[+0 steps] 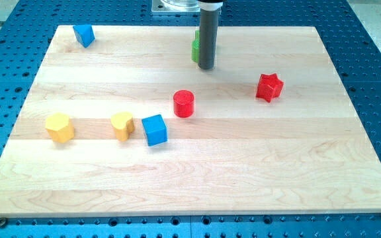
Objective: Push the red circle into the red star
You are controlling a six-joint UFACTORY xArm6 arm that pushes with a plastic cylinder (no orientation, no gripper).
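The red circle (184, 103) is a short red cylinder near the board's middle. The red star (269, 87) lies to its right and slightly higher in the view, well apart from it. My tip (206, 67) is at the end of the dark rod near the view's top centre, above and a little right of the red circle, not touching it. A green block (195, 47) sits directly behind the rod, mostly hidden by it.
A blue cube (155, 129) lies just below-left of the red circle, close to a yellow heart (122, 125). A yellow hexagon (59, 127) sits at the left. A blue block (84, 35) is at the top left. The wooden board (243, 172) rests on a blue perforated table.
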